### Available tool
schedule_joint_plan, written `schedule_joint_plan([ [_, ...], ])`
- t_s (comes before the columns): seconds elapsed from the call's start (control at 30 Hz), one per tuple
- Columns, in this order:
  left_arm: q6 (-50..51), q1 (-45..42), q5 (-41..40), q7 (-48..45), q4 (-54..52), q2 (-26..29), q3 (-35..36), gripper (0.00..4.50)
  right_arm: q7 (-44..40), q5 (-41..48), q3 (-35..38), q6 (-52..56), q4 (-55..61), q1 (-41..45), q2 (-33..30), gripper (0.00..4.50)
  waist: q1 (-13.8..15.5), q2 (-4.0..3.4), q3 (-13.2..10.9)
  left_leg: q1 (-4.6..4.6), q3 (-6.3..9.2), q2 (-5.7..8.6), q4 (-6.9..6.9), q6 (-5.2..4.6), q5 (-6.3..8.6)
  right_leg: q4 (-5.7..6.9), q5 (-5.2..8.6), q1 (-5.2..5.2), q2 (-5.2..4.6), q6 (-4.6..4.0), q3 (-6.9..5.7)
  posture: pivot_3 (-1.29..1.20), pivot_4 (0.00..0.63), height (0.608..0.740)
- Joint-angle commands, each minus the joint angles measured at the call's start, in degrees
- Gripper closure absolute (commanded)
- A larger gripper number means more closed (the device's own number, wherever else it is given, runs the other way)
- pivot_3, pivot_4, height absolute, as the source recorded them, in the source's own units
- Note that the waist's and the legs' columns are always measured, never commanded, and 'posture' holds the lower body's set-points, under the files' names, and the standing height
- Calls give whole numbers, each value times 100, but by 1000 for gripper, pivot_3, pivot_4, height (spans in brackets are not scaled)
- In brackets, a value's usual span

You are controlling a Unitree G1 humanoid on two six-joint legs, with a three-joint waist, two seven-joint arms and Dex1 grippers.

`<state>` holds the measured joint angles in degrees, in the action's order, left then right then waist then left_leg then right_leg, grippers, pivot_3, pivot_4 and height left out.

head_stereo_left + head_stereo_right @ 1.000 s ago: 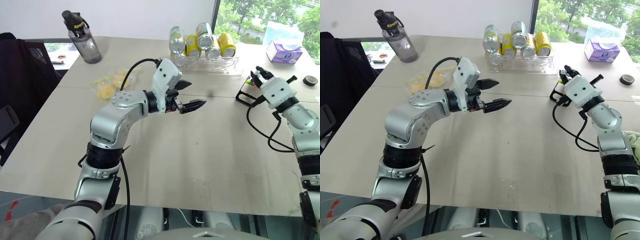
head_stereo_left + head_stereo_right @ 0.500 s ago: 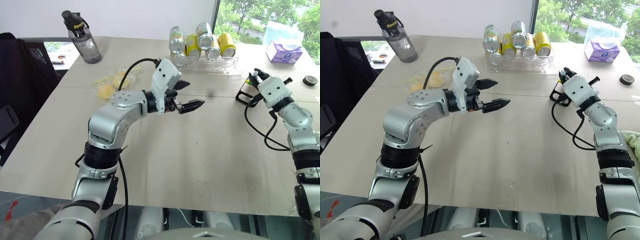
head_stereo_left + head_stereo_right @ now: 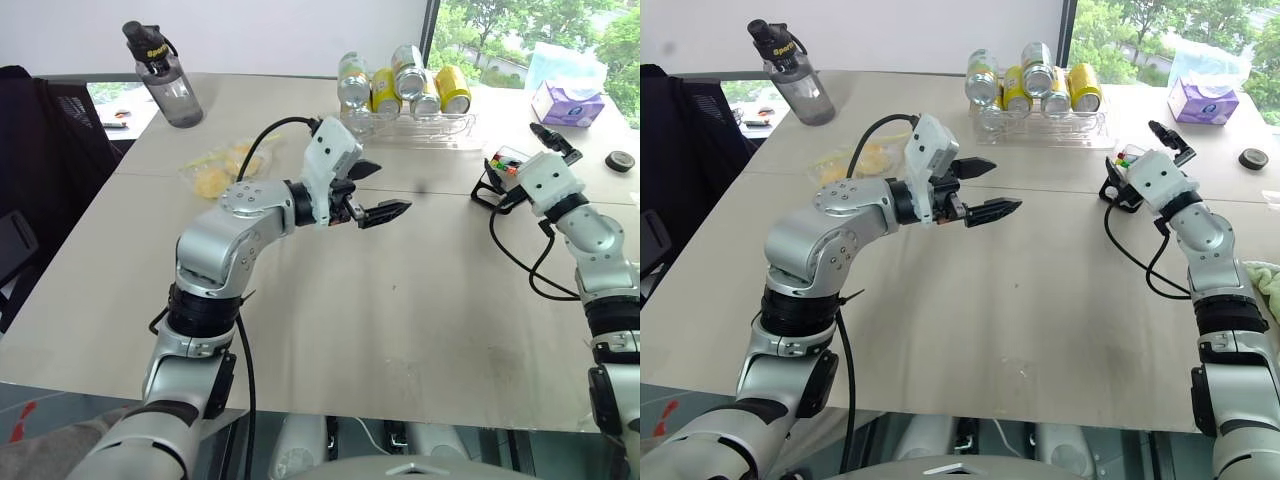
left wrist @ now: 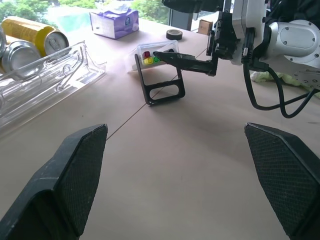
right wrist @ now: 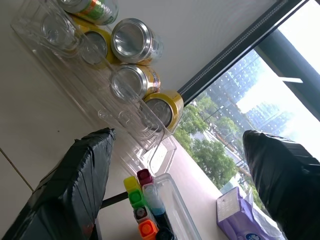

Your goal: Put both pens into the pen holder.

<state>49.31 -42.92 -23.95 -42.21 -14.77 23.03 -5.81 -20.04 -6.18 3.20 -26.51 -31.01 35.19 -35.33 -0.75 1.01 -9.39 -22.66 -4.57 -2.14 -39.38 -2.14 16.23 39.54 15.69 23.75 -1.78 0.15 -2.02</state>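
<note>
The left pincer (image 3: 372, 192) is hovering mid-air with fingers spread; the right pincer (image 3: 1150, 143) is reaching forward, fingers parted.

Five or six cans (image 3: 407, 85), roughly; one pen holder (image 3: 502, 174).

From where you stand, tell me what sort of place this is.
Probably an office meeting room: a large pale table, a black office chair beside it, and a big window looking out on trees.
</note>
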Motion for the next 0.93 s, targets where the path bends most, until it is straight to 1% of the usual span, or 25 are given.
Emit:
schedule_joint_plan([
  [0.03, -411, 206, 27, -129, -31, 213, 96, 0, -720, 1166, 282, 585, 967, -322, 158, 106, -3, -1, 1, 2, 1, -1, 1, 1, 0, 0, 0, 0, 0, 0, 0, 0, 150, 739],
  [0.07, -505, 289, 72, -160, 15, 282, 84, 0, -893, 1393, 293, 798, 1174, -444, 199, 106, -6, -2, 2, 4, -1, -2, 0, 2, -1, 0, 0, -2, 2, 0, 2, 0, 150, 739],
  [0.13, -570, 606, 15, -273, 294, 428, 201, 0, -1298, 1954, 272, 1623, 1814, -913, 246, 106, 3, -5, 3, 7, 0, -5, 3, 5, -3, 0, 1, -4, 3, -1, 3, 0, 150, 739],
  [0.27, -1557, 1357, 369, -404, 923, 707, 313, 0, -1965, 2687, 265, 2697, 2728, -1916, 155, 106, 16, -10, 5, 9, -1, -5, 4, 4, -2, -1, 1, -6, 1, -1, 3, 0, 150, 739],
  [0.33, -2014, 1642, 418, -461, 1094, 717, 400, 0, -2195, 2863, 307, 3018, 3015, -2279, 54, 106, 20, -10, 4, 6, -1, -3, 8, 1, -1, -4, 1, -5, -2, -1, 1, 0, 150, 739],
  [0.4, -2340, 2031, 441, -431, 1343, 700, 563, 0, -2499, 3077, 427, 3273, 3314, -2831, -109, 106, 39, -11, 3, 3, -1, -1, 8, -6, 4, -3, 0, -3, -9, -1, -2, 0, 150, 739],
  [0.5, -2756, 2524, 494, -520, 1393, 768, 663, 0, -2678, 3250, 702, 3326, 3595, -3509, -217, 106, 61, -11, 7, 10, 0, 0, 8, -8, 5, -2, 0, -8, -11, -1, -4, 0, 150, 739],
  [0.63, -3072, 2856, 529, -525, 1401, 749, 688, 0, -2776, 3295, 1063, 3265, 3852, -4300, -261, 106, 74, -10, 6, 8, 2, -1, 9, -10, 6, -1, 0, -8, -11, -1, -6, 0, 150, 739],
  [0.7, -3067, 3026, 496, -482, 1246, 745, 706, 0, -2829, 3268, 1232, 3103, 3883, -4611, -227, 106, 86, -13, 8, 13, 2, -1, 8, -12, 7, 2, 0, -12, -12, -1, -6, 0, 150, 739],
  [0.8, -2975, 3271, 387, -434, 913, 758, 778, 0, -2871, 3329, 1418, 2983, 3912, -4865, -148, 106, 66, -12, 9, 22, 0, -1, 9, -15, 9, 4, 0, -18, -12, -1, -5, 0, 150, 739],
  [0.93, -2870, 3504, 259, -476, 547, 887, 891, 0, -2932, 3354, 1542, 2789, 3814, -4930, -42, 106, 55, -12, 9, 27, 0, -1, 9, -16, 9, 12, 1, -18, -12, -1, -4, 0, 150, 739],
])
